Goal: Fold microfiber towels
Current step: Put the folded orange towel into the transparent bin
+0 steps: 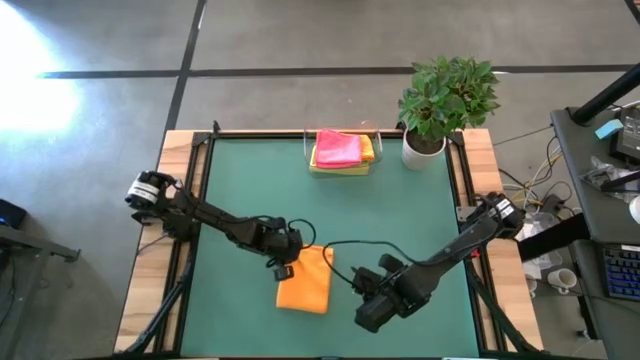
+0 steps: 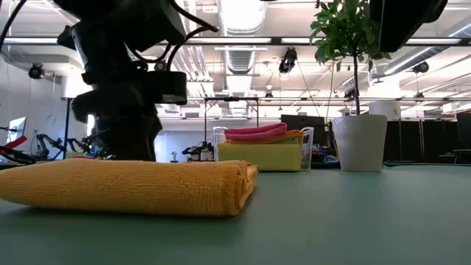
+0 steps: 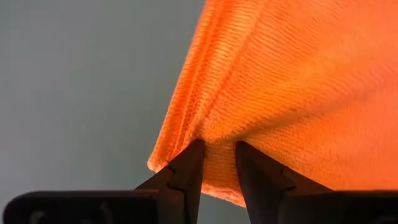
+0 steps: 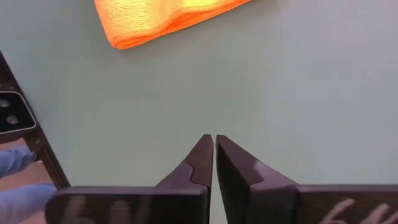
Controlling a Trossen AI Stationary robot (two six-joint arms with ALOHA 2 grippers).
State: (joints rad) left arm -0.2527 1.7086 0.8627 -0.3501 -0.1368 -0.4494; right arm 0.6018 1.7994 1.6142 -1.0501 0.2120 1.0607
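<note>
Left gripper (image 1: 283, 262) low and left of centre, pinching the ribbed edge of a folded orange towel (image 1: 306, 281), soft looped pile, lying on the green counter (image 1: 240, 180), right gripper (image 1: 368, 312) lower right, fingers together, pink-topped towel stack (image 1: 340, 150) upper centre.

The orange towel (image 3: 292, 81) was soft, ribbed cloth with a fuzzy nap. The mat (image 1: 250, 180) looked smooth and matt, the worktop (image 1: 176, 160) edge bare wood, the plant pot (image 2: 359, 141) finely textured.
</note>
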